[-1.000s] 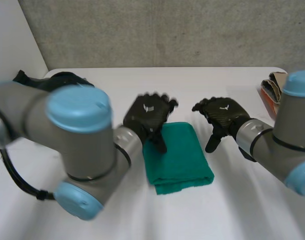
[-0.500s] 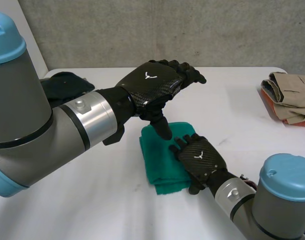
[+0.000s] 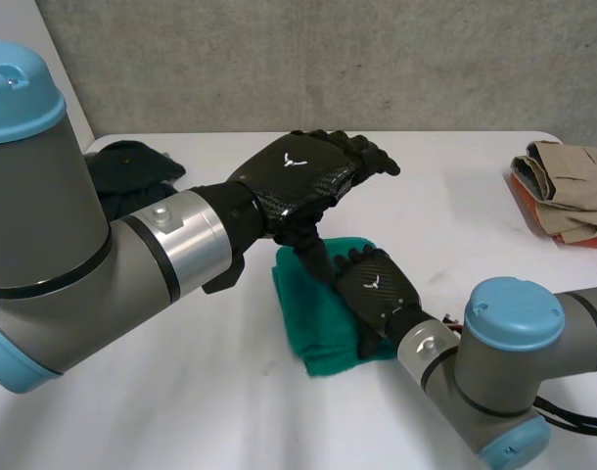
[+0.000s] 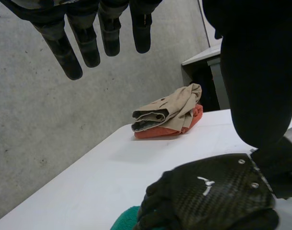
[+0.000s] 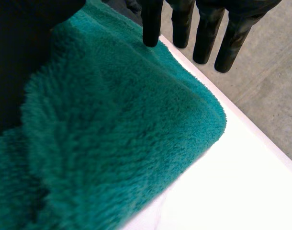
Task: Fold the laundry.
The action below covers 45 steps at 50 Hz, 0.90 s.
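A green towel lies folded in the middle of the white table. My right hand rests palm down on the towel's right half, open with straight fingers that reach past the fluffy towel toward its far edge. My left hand hovers above the towel's far end, open, fingers stretched out and thumb hanging down just beside the right hand. In the left wrist view the back of the right hand lies below the palm, with a sliver of towel beside it.
A dark cloth pile sits at the back left of the table. Folded beige clothes on an orange piece lie at the right edge, also seen past the left fingers as beige clothes. A grey wall stands behind the table.
The right hand has come from the towel's right side onto the towel. The left hand has risen off the towel and now hangs above its far end.
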Motion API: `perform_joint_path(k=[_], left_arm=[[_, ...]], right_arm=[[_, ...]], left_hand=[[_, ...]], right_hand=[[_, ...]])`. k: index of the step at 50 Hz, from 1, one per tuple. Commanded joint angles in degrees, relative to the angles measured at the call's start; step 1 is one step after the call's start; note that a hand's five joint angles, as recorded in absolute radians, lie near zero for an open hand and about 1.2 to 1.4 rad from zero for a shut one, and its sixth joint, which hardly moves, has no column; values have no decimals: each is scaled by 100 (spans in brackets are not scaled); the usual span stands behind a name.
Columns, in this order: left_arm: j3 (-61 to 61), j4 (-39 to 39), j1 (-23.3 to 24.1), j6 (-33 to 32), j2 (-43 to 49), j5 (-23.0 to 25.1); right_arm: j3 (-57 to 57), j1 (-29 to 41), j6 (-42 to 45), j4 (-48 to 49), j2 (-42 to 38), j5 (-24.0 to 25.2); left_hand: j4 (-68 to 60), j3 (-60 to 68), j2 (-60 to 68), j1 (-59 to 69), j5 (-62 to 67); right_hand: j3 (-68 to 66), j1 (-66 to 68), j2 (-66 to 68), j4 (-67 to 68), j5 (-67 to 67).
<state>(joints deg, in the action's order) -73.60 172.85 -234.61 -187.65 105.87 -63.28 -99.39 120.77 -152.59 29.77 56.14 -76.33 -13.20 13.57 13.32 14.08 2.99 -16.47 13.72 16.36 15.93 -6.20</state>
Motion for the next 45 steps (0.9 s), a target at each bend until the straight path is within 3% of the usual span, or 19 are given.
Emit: perform_joint_path(k=[1,5,14,19,28,31,38,45], left_arm=[[-84,3,-14,-9,-14,0],[-93,3,-23,9,-23,0],[-76,12,-32,0,-49,0],[-76,12,-67,-9,-58,0],[-84,12,-278,9,-189,-132],[-76,12,-339,18,-198,-123],[-32,12,-366,18,-198,-132],[-32,12,-349,18,-207,-132]], right_arm=[[402,0,-7,-50,-183,75],[657,-9,-25,-50,-349,84],[1043,-114,-42,-59,-358,92],[1334,-606,-43,-77,-385,110],[2062,-1273,-86,-86,-368,795],[2326,-1415,-95,-86,-367,804],[3609,-1863,-174,-7,-639,910],[5032,-2731,-1060,353,-1017,1015]], left_hand=[[12,-50,-25,-101,8],[12,-50,-25,-101,8],[12,-50,-25,-101,8],[-4,-33,-8,-84,25],[-21,-16,9,-67,42],[-21,-16,9,-67,42],[-21,-16,9,-67,42],[-21,-16,9,-67,42]], right_hand=[[-2519,2793,2529,2573,-2545],[-6269,6543,6279,6323,-6296],[-6353,6628,6364,6407,-6380],[-6353,6628,6364,6407,-6380],[-6353,6628,6364,6407,-6380],[-6353,6628,6364,6407,-6380],[-6353,6628,6364,6407,-6380],[-6353,6628,6364,6407,-6380]])
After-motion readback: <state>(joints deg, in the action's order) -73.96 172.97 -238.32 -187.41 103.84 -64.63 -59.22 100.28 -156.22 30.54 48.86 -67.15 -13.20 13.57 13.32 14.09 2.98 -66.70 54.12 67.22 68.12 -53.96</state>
